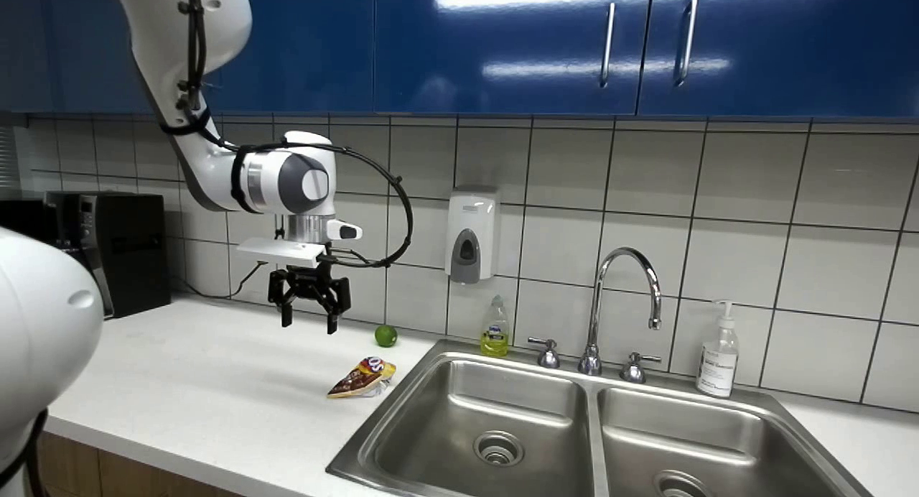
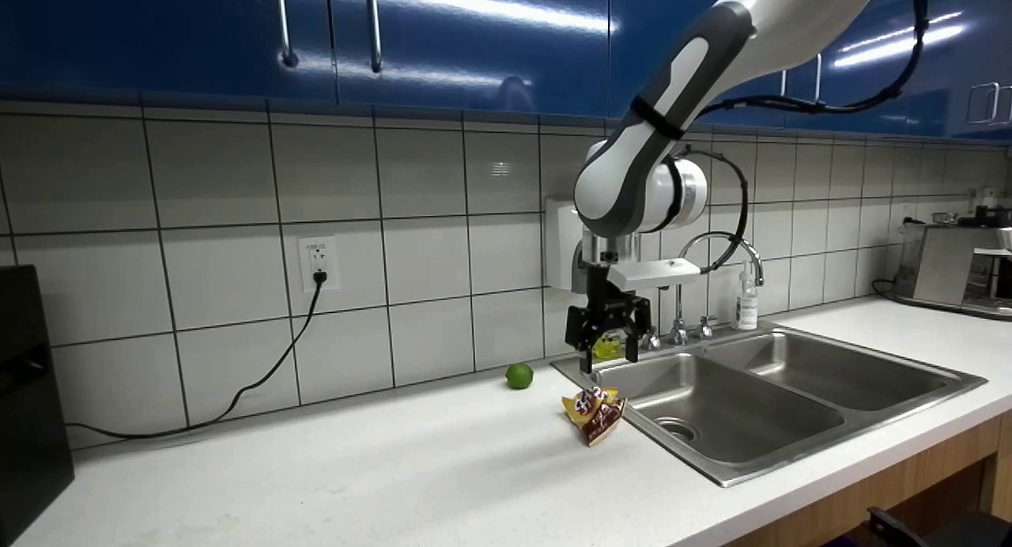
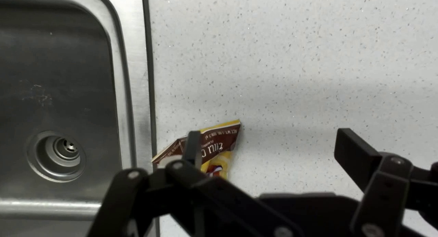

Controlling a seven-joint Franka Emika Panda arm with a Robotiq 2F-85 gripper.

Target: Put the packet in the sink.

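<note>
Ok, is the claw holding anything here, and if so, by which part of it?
Nothing is held: the claw hangs open and empty, and the packet lies on the counter beside the sink.

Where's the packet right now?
In both exterior views the packet lies on the white counter, just left of the sink, in front of the green lime.
</note>
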